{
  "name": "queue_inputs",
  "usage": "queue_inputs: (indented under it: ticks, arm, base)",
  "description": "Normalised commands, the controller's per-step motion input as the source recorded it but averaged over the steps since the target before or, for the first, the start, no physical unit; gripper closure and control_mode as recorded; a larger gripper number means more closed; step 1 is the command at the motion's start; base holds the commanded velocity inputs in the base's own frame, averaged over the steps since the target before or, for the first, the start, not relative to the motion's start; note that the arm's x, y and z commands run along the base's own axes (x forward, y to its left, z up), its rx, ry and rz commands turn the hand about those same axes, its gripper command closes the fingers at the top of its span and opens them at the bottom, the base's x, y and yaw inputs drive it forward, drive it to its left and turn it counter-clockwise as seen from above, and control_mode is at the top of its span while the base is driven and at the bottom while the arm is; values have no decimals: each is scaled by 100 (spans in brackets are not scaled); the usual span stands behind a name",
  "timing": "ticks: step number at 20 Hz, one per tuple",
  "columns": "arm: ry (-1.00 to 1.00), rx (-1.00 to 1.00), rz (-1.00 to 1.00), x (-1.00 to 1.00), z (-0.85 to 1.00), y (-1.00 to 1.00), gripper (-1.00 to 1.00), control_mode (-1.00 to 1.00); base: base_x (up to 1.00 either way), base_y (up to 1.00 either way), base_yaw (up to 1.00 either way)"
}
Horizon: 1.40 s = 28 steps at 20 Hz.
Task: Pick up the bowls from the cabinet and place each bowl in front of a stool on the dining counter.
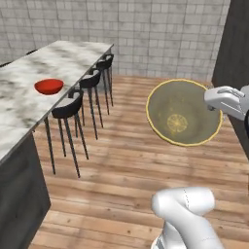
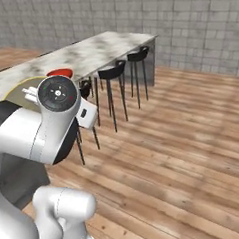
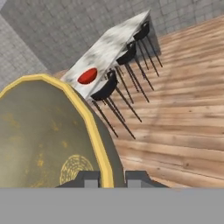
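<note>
My gripper [image 1: 212,104] is shut on the yellowish rim of the tan-olive bowl [image 1: 182,113], which hangs tilted on edge over the wooden floor, its hollow facing the left base camera. In the hand view the bowl [image 3: 39,140] covers the left side, and its rim passes between my fingertips [image 3: 108,178]. The red bowl [image 1: 48,86] sits on the dining counter [image 1: 73,56] in front of the nearest stool [image 1: 67,108], and it also shows as a red bowl [image 3: 87,75] in the hand view. The cabinet is out of view.
Two more stools [image 1: 90,80] [image 1: 104,63] stand along the counter's overhanging edge. Wooden floor [image 1: 126,160] lies between me and the stools. A tiled grey wall [image 1: 160,29] closes the back. A dark tall panel [image 1: 238,48] rises at the right.
</note>
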Motion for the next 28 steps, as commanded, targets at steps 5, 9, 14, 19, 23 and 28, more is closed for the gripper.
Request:
queue_inputs:
  ticks: [5, 9, 14, 19, 23, 28]
  arm:
    - [0, 0, 0, 0, 0, 0, 100, 100]
    - [0, 0, 0, 0, 0, 0, 100, 100]
    - [0, 0, 0, 0, 0, 0, 100, 100]
    - [0, 0, 0, 0, 0, 0, 100, 100]
    - [0, 0, 0, 0, 0, 0, 100, 100]
    - [0, 0, 0, 0, 0, 0, 100, 100]
  base:
    - [100, -68, 34]
    - [100, -68, 34]
    - [100, -71, 33]
    - [100, -73, 33]
    - [100, -70, 32]
    - [100, -69, 32]
